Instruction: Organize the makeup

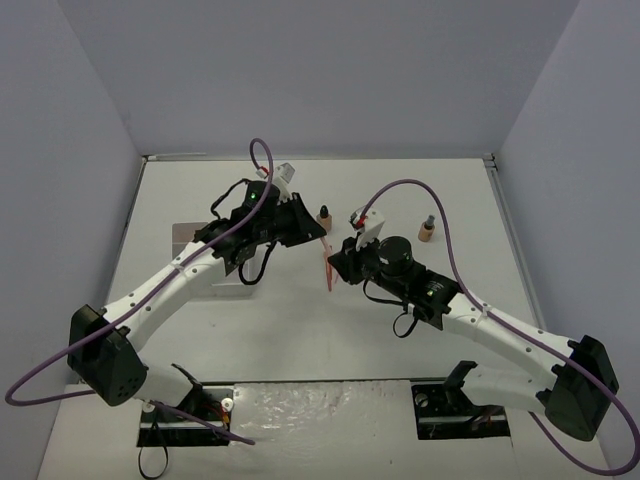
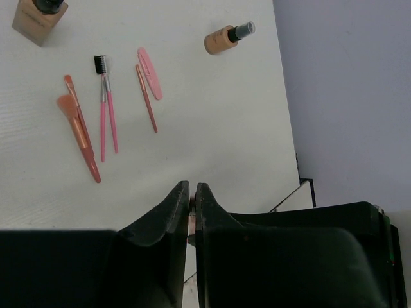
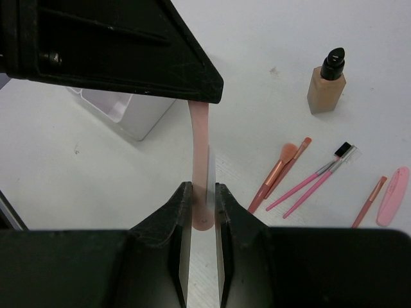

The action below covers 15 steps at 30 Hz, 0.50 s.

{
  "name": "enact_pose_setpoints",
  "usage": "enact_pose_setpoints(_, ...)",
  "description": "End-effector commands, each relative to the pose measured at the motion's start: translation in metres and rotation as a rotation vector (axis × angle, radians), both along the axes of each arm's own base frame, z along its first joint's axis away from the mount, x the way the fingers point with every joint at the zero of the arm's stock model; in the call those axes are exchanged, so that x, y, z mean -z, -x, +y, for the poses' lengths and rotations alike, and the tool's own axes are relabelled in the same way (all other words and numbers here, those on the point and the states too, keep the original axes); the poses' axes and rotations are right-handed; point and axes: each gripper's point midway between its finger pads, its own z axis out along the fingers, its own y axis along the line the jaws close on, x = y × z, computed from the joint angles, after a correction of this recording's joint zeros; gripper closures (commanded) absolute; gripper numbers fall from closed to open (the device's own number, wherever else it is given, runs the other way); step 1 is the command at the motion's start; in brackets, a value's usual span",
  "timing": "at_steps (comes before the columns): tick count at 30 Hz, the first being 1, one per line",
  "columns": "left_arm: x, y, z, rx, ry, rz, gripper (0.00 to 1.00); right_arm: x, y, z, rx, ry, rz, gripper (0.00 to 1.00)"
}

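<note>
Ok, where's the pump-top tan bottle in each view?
Top external: the pump-top bottle stands right of centre, just above mid-height.
Left wrist: the bottle is upper right of centre, top pointing right.
Right wrist: not in it.
Shared landmark: the black-capped bottle, in all three.

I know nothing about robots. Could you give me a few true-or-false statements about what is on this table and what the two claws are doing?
1. The right gripper pinches a pink strip. True.
2. The left gripper has its jaws wide open. False: they are shut, on the strip's other end.
3. Both tan bottles sit inside the white box. False: they are on the bare table, outside the box.
4. Several pink brushes lie loose on the table. True.
</note>
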Motion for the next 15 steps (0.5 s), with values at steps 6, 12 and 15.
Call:
enact_pose_setpoints(6,-0.034,-0.007,0.011,-0.029,-0.012,-0.153,1.00,-0.043,-0.013,0.006,0.031,-0.069,-0.101,0.41)
enact_pose_setpoints(12,-0.030,-0.023,0.083,-0.200,-0.238,-0.237,1.00,-0.027,-0.024,-0.017,0.136,0.036,-0.084,0.01)
enact_pose_setpoints(15,-0.022,-0.034,0.144,-0.350,-0.315,-0.229,1.00,-0.016,-0.026,-0.028,0.167,0.075,-0.061,0.00)
